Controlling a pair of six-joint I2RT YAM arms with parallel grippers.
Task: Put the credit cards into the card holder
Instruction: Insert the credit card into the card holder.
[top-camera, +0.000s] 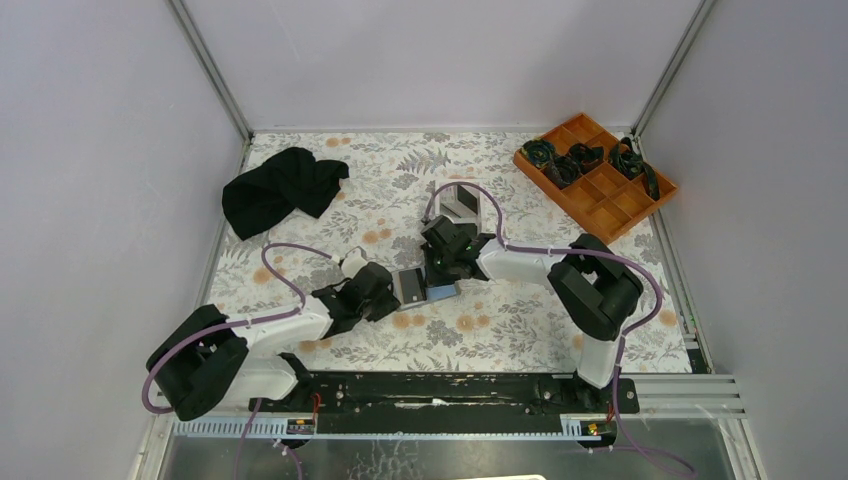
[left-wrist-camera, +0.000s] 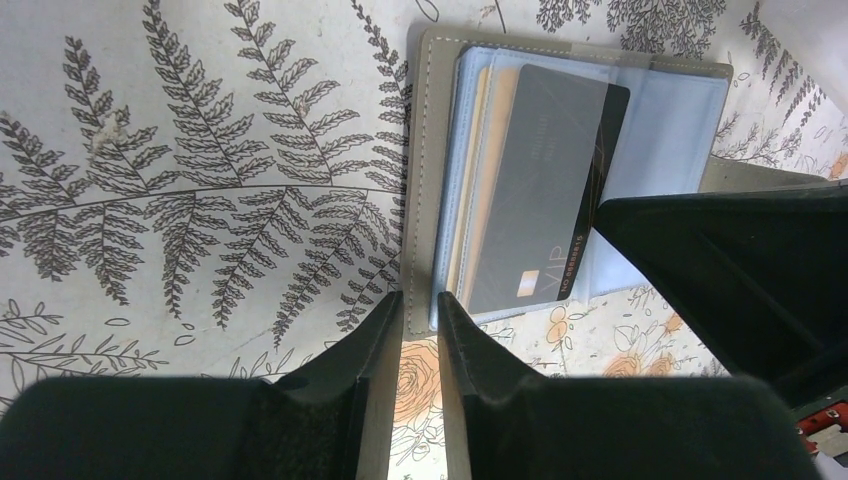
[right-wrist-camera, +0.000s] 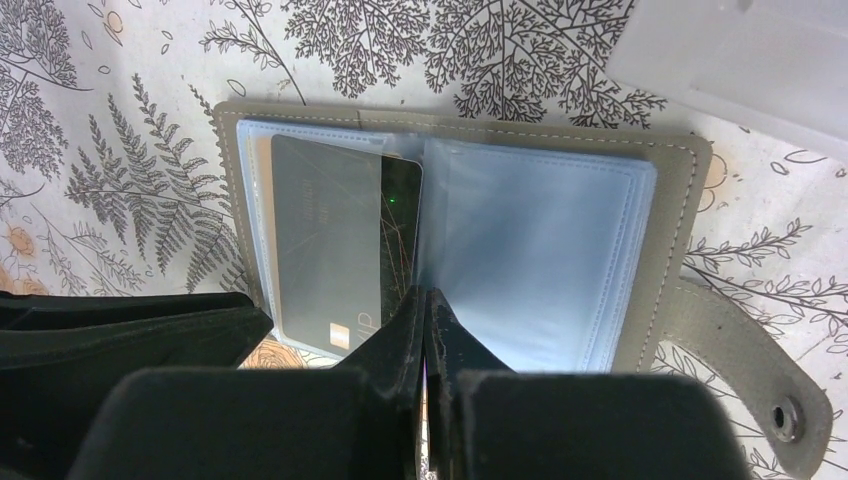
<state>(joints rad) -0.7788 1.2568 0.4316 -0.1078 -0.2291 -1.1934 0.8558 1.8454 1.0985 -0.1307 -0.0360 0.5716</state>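
Left gripper (left-wrist-camera: 418, 300) pinched nearly shut on a corner of the holder (left-wrist-camera: 421, 150), at the grey cover's edge, seemingly keeping it open and flat on the cloth (left-wrist-camera: 200, 150). Right gripper (right-wrist-camera: 425, 300) with jaws pressed together and nothing seen between them, tips down at the fold, right against the exposed long edge of the dark card (right-wrist-camera: 325, 240). Card partly inside the sleeve (right-wrist-camera: 258, 150) of the half nearer the left gripper, a strip along the fold side not yet under the plastic, and slightly skewed in the left wrist view. Long axis across the push line, parallel to the fold; sleeve mouth facing the right gripper. So, by the look of it: card lying straight ahead of the right tips, toward the left gripper, and the right arm the one placed to shove it sideways the rest of the way in. Gold card (left-wrist-camera: 487, 170) apparently seated already in a sleeve behind.
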